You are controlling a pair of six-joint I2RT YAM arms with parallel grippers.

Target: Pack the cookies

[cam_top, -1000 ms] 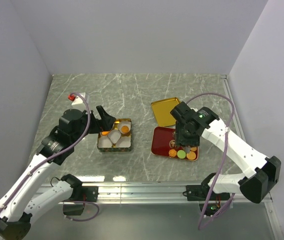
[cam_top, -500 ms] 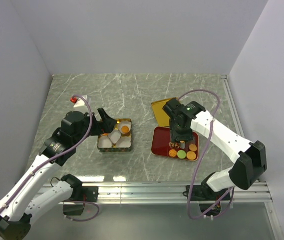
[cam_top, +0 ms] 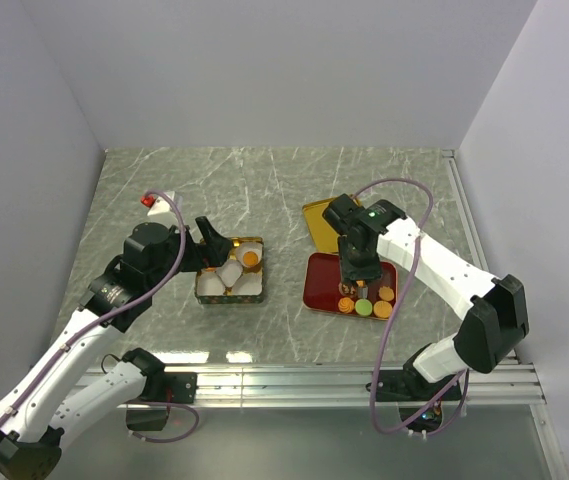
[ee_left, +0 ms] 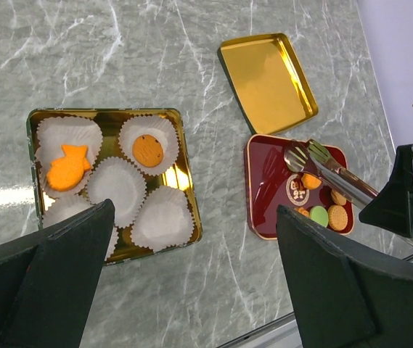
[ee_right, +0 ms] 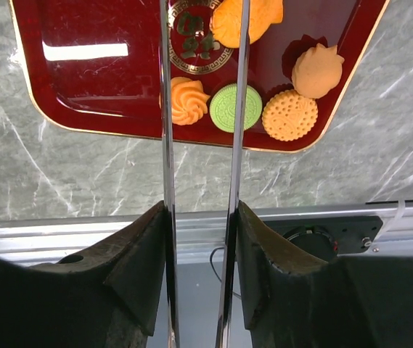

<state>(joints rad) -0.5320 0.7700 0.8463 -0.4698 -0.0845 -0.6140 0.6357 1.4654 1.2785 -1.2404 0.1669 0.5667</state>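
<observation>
Several cookies point(ee_right: 236, 107), orange, green and brown, lie in the near part of a red tray point(ee_right: 83, 87). My right gripper point(ee_right: 200, 217) is shut on metal tongs point(ee_right: 166, 109), whose two arms reach out over the tray and stand apart; their tips are cut off at the top of the right wrist view. In the left wrist view the tongs point(ee_left: 329, 170) hover over the tray's cookies point(ee_left: 310, 181). A gold tin point(ee_left: 104, 112) holds white paper cups, an orange fish-shaped cookie point(ee_left: 68, 167) and a round orange-brown one point(ee_left: 148, 150). My left gripper point(ee_left: 191, 275) is open and empty high above the tin.
A gold lid point(cam_top: 326, 222) lies upside down just behind the red tray point(cam_top: 324, 285). A small white and red object point(cam_top: 156, 197) sits at the far left. An aluminium rail point(cam_top: 284, 375) runs along the table's near edge. Grey walls close in three sides.
My right arm has moved slightly left over the red tray with the tongs. The left arm has barely moved.
</observation>
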